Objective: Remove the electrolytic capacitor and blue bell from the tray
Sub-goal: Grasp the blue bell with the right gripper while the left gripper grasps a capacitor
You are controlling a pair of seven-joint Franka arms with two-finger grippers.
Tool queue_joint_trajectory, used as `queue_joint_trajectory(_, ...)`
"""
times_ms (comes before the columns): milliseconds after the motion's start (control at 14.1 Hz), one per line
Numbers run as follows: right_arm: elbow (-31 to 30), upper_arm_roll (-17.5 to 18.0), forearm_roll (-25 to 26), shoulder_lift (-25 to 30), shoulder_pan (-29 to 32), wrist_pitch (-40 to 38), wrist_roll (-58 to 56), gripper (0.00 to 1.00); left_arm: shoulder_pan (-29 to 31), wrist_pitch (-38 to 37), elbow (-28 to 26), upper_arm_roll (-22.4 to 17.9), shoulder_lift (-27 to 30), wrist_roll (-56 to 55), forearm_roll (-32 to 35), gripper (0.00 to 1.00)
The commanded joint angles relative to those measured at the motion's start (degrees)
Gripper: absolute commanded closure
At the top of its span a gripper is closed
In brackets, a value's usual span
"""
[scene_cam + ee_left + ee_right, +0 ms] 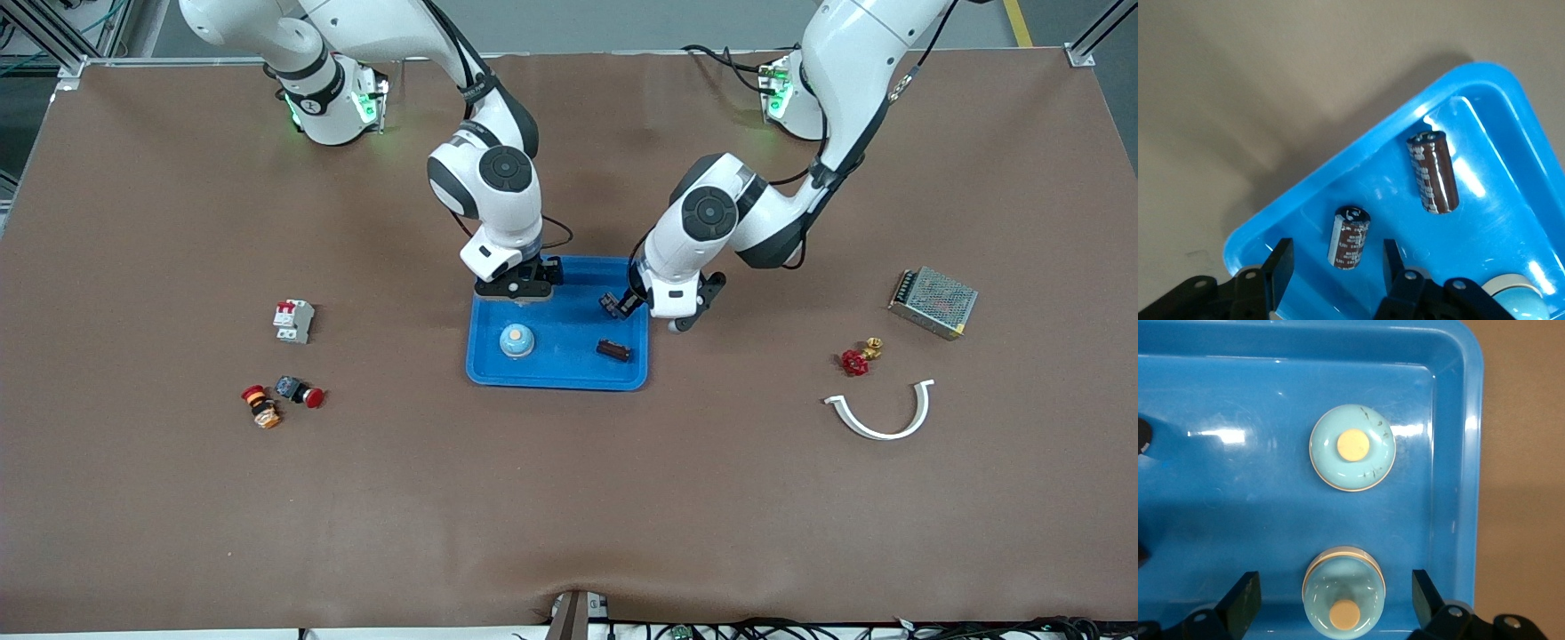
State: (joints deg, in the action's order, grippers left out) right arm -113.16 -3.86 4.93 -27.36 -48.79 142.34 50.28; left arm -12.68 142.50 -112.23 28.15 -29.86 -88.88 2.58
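A blue tray [569,373] lies mid-table. In it sit a pale blue bell [516,340] with a tan button and a brown capacitor [613,350]. My right gripper [518,298] hangs over the tray. In the right wrist view it [1336,587] is open, its fingers [1245,597] well clear on both sides of a second bell [1344,600]; the first bell [1352,448] rests beside that. My left gripper [649,316] is over the tray's edge at the left arm's end. Its [1336,257] fingers [1281,263] stand open around a short capacitor [1350,237], gaps both sides. The longer capacitor [1433,172] lies close by.
Toward the right arm's end lie a white circuit breaker [292,320] and two red push buttons [260,405] [299,391]. Toward the left arm's end are a metal power supply [933,301], a red valve handle [858,358] and a white curved clip [882,411].
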Motion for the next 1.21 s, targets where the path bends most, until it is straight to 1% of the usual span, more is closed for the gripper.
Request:
queue_joint_trajectory(0,-3.03,0.43,1.58,0.99,0.36,1.88,0.08,0.00,-1.64,0.15,2.45,-0.29,-2.31,-1.38,1.55,0.38)
queue_joint_trajectory(284,-3.65,0.43,1.58,0.90,0.01,1.88,0.08,0.00,-2.08,0.59,2.72,-0.46,-3.80,-1.38,2.95,0.40)
queue_joint_trajectory(568,-3.91,0.52,1.58,0.38,-0.34,1.88,0.08,0.00,-2.26,3.05,2.89,-0.46,-6.09,-1.47,4.01,0.43)
queue_joint_trajectory(781,-3.83,0.52,1.49,-0.85,-0.69,4.07,0.08,0.00,-2.61,4.72,2.89,-0.55,-7.32,-1.47,4.01,0.46)
queue_joint_trajectory(852,-3.82,0.52,1.58,-1.03,-0.78,4.52,0.08,0.00,-3.14,4.72,3.06,-1.16,-7.41,-1.47,4.01,0.47)
queue_joint_trajectory(995,-3.74,0.52,1.49,-1.38,-0.78,5.13,0.08,0.00,-5.33,4.72,3.24,-3.26,-7.85,-1.47,4.54,0.51)
queue_joint_trajectory(1137,-3.65,0.52,1.49,-1.47,-0.87,5.40,0.08,0.00,-6.65,5.16,3.68,-4.50,-8.55,-1.56,4.54,0.62)
